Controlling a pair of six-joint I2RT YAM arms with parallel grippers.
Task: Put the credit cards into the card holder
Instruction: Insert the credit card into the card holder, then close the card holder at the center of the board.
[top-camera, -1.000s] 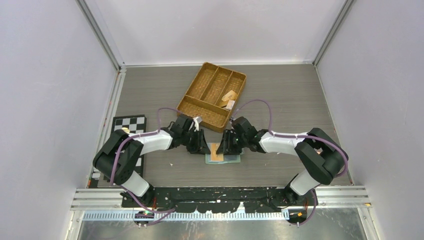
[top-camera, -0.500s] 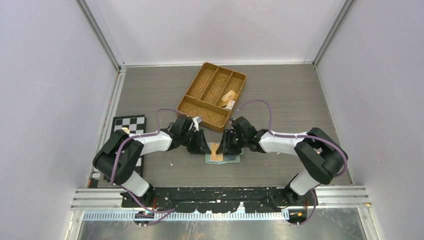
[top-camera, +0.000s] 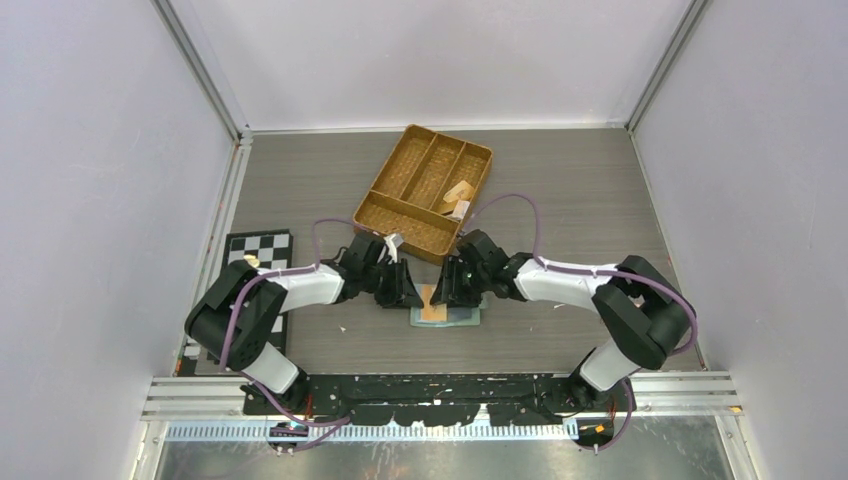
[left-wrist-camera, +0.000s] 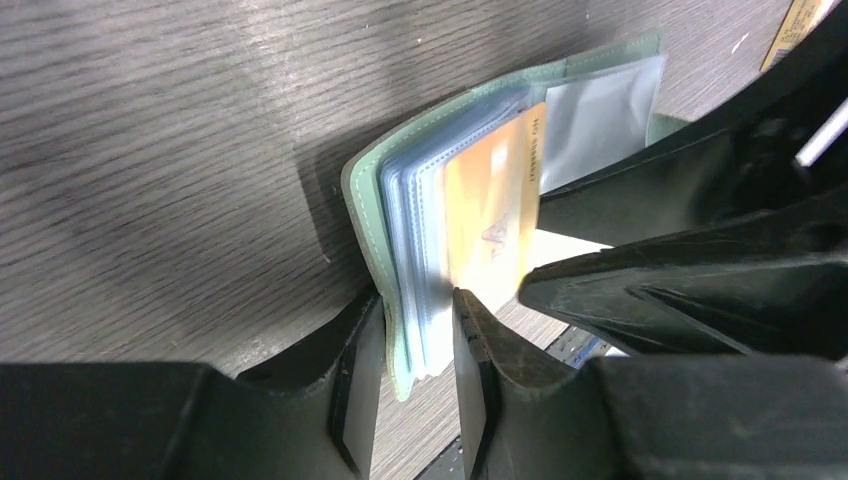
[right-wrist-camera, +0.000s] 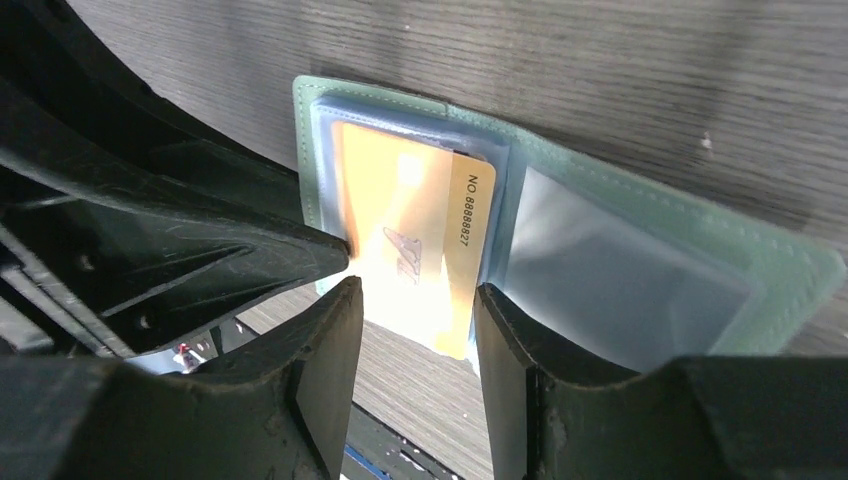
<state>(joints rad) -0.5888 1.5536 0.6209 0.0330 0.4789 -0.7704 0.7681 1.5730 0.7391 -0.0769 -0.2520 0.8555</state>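
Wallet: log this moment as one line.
wallet: open | card: partly in, end sticking out | left gripper: shut on wallet | right gripper: astride card, grip unclear

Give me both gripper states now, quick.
Left gripper: closed on the card holder, at its edge.
Right gripper: straddling the gold card; whether it grips cannot be told.

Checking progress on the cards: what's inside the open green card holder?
A gold card sits partway inside the card holder; the neighbouring clear pocket looks empty. What the stacked pockets underneath hold is covered.
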